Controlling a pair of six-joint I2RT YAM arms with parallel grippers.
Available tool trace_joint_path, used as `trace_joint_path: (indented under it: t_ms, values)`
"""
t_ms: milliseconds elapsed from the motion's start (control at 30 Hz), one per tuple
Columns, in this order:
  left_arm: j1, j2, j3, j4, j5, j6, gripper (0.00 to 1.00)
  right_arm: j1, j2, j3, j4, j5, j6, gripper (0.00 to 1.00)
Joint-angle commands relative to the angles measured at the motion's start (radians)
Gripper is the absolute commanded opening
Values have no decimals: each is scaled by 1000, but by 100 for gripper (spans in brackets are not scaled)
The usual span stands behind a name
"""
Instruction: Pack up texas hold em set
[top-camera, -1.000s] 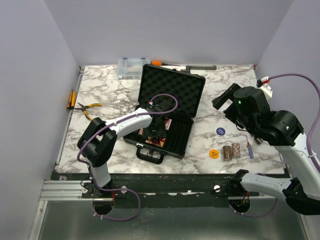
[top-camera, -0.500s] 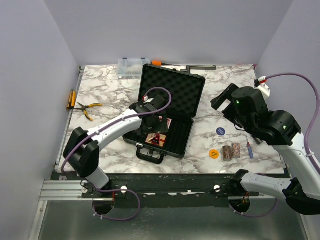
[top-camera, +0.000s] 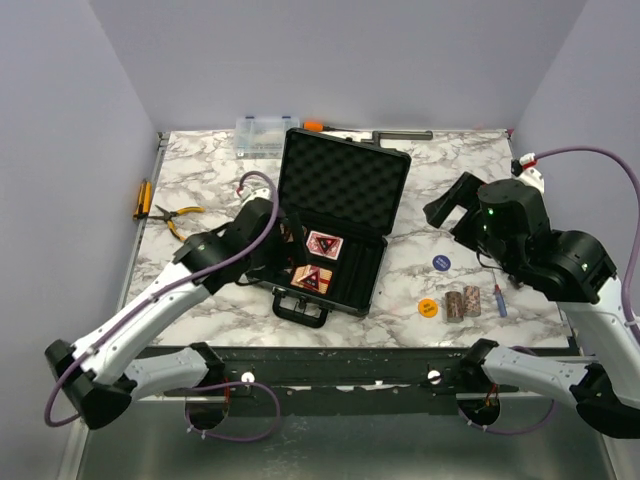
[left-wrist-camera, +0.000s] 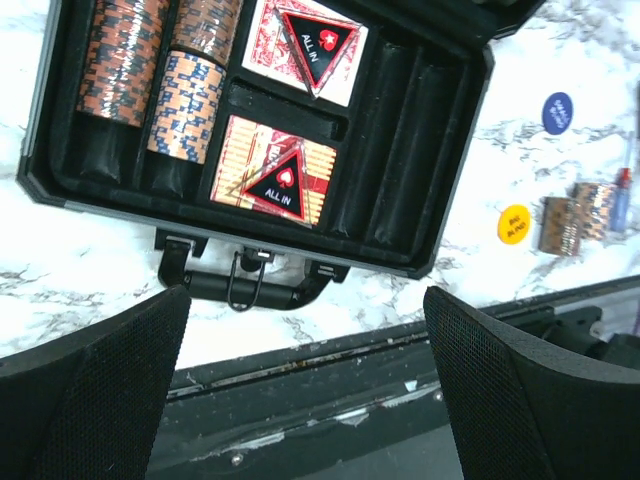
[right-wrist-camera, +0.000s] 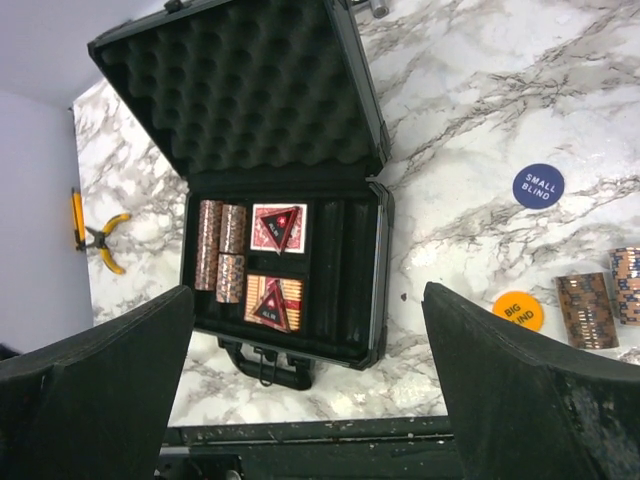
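Black case (top-camera: 345, 185) open at frame centre, lid upright. Inside: chip stacks (left-wrist-camera: 125, 60) at left, two red card decks (left-wrist-camera: 262, 40) topped by triangular tokens (left-wrist-camera: 275, 185). Loose chip stacks (top-camera: 462, 303), blue token (top-camera: 441, 262) and orange token (top-camera: 427, 307) lower right. Left gripper (top-camera: 275, 238) at the case's left edge, jaws wide, empty. Right gripper (top-camera: 453, 203) right of the lid, jaws wide, empty.

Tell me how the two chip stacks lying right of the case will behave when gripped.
The chip stacks lie on their sides, so they probably roll if nudged. Banded edges suggest loose discs, likely to scatter unless squeezed end to end.
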Motion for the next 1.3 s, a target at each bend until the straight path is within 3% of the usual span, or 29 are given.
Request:
trace_joint_path:
  t_ms: [0, 300, 567, 967, 1167, 1267]
  values:
    - [3, -163, -14, -107, -14, -2, 99, 4, -30, -45, 3, -62, -57, 100]
    - [6, -486, -190, -208, -17, 23, 98, 4, -27, -178, -26, -119, 16, 100]
    - [6, -750, -346, -154, -38, 57, 98, 4, 39, -227, -114, -49, 86, 100]
    - [6, -733, -379, -58, 69, 129, 99, -5, 116, -497, 5, -118, 92, 100]
    - [5, -737, -386, -53, 73, 132, 99, -147, 178, -575, 43, -218, 33, 100]
    - [6, -763, -394, -52, 52, 118, 99, -212, 186, -591, 38, -196, 28, 97]
